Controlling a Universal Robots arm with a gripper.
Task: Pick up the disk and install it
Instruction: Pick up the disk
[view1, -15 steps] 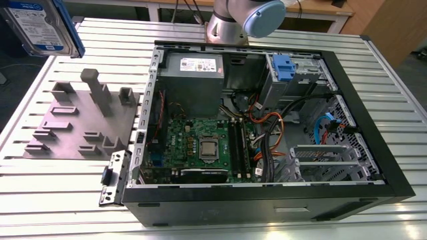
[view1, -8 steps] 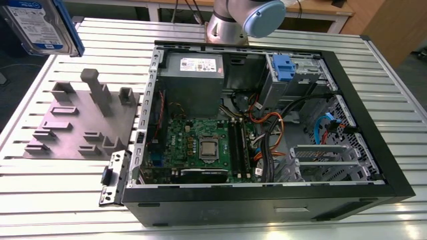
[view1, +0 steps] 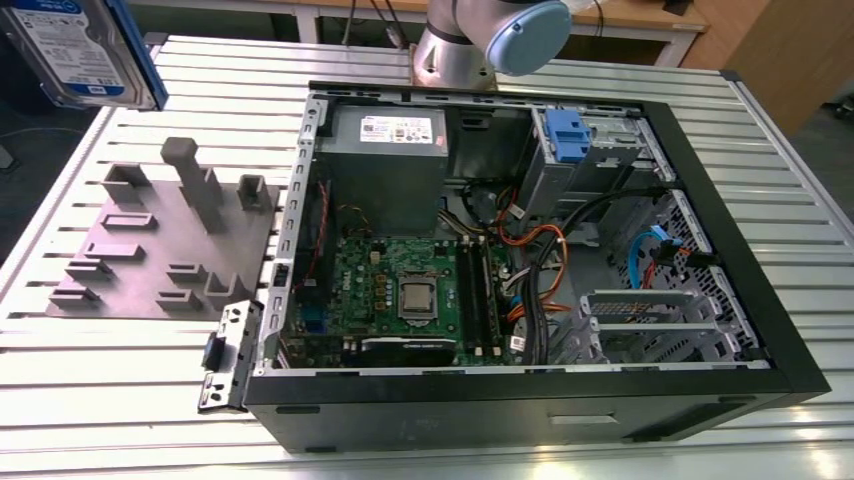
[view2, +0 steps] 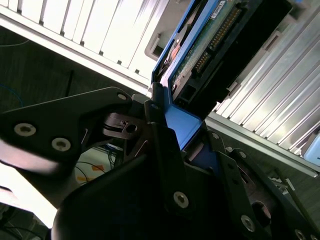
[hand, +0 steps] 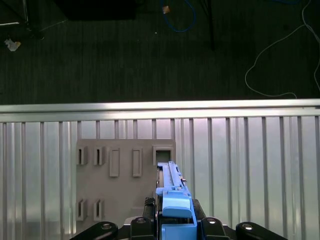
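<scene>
The disk (view1: 78, 48), a silver drive with a white-and-blue label and a blue frame, hangs in the air at the exterior view's top left, above the grey fixture plate (view1: 154, 245). In the first wrist view the disk (hand: 169, 182) shows edge-on over the fixture plate (hand: 125, 185). My gripper (hand: 175, 222) is shut on the disk's blue carrier end. In the second wrist view the disk (view2: 210, 40) shows its circuit-board side and connector, with the gripper (view2: 181, 131) clamped on its blue frame.
An open black computer case (view1: 534, 395) lies on the slatted aluminium table (view1: 120, 385). Inside are a grey power supply (view1: 387, 150), a motherboard (view1: 400, 290), cables, and a drive bay with a blue latch (view1: 567, 135). Dark floor with cables (hand: 270, 55) lies beyond the table edge.
</scene>
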